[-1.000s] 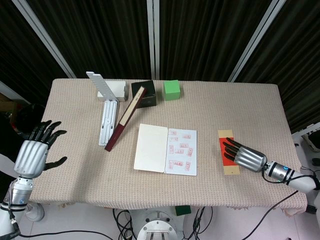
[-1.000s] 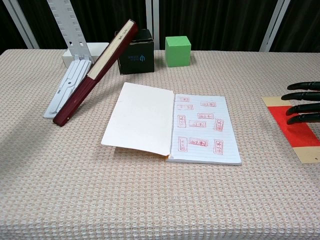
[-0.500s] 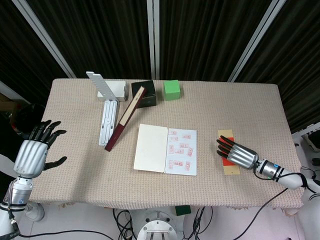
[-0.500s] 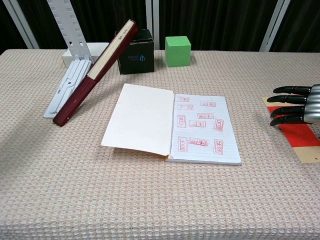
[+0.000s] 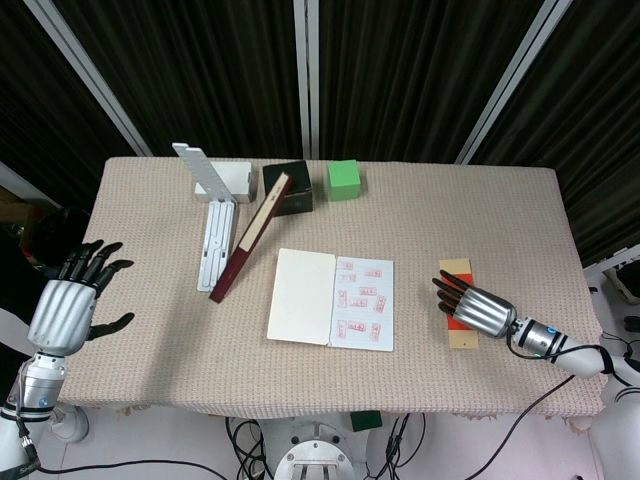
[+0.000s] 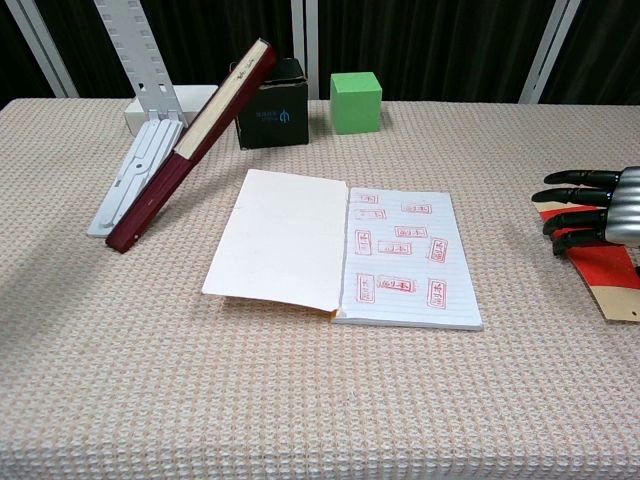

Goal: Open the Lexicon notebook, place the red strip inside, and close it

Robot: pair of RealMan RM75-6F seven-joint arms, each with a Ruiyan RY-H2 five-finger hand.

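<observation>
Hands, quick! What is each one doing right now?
Left hand: open, fingers spread, holding nothing, off the table's left edge.
Right hand: on the red strip, fingers curling down; whether it grips the strip cannot be told.

The right hand point(image 5: 472, 307) has slid further over the red strip point(image 6: 600, 262), whose near end now tilts slightly askew.

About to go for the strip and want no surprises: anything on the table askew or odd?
The dark red book is not flat: it leans tilted against the black box. The red strip sits slightly skewed under the right hand. The notebook lies open and flat. Nothing looks spilled or damaged.
</observation>
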